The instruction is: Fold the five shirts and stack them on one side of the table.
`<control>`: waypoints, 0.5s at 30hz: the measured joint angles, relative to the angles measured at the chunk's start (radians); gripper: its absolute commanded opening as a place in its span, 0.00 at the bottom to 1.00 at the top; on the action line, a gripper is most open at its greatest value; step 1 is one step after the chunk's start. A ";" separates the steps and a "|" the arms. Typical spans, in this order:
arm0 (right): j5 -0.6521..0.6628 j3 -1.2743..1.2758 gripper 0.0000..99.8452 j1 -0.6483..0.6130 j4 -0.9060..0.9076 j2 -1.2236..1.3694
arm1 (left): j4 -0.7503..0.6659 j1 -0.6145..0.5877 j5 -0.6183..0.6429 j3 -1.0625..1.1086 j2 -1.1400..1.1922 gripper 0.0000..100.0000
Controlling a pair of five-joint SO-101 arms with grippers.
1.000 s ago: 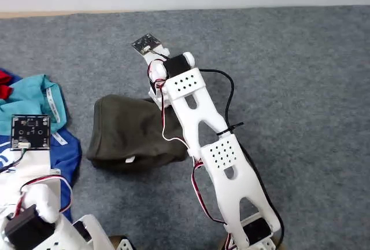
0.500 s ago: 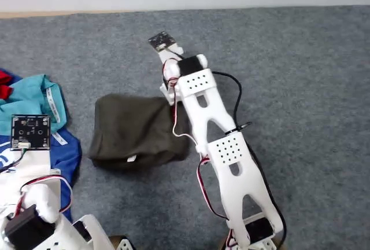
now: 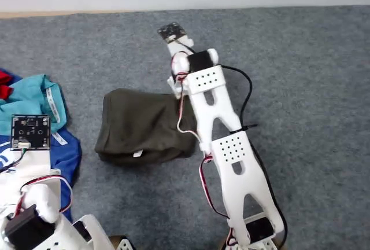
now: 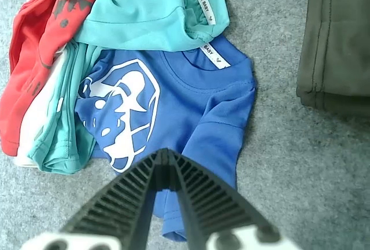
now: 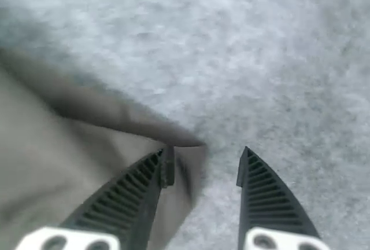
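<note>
The right pincer (image 5: 206,156) is released, with a corner of the folded olive shirt (image 3: 144,125) between its fingers and grey counter (image 3: 306,76) beyond. The left pincer (image 4: 166,154), clenched on nothing, hangs over a blue shirt (image 4: 196,102) with a white print. A crumpled teal shirt (image 4: 144,18) and a red shirt (image 4: 32,53) lie just past it.

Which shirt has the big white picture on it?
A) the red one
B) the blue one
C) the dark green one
B. The white picture is on the blue shirt. The red shirt has only dark marks, and the dark green shirt looks plain.
</note>
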 measured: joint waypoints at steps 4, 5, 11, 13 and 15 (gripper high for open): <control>0.000 -0.002 0.19 -0.054 0.026 -0.051 | 0.000 0.000 0.000 0.000 0.000 0.00; 0.000 -0.002 0.19 -0.064 0.026 -0.060 | 0.000 0.000 0.000 0.000 0.000 0.00; -0.009 -0.002 0.19 -0.077 0.029 -0.112 | 0.000 0.000 0.000 0.000 0.000 0.00; -0.032 0.017 0.19 -0.078 0.029 -0.147 | 0.000 0.000 0.000 0.000 0.000 0.00; -0.051 0.078 0.18 -0.080 0.029 -0.206 | 0.000 0.000 0.000 0.000 0.000 0.00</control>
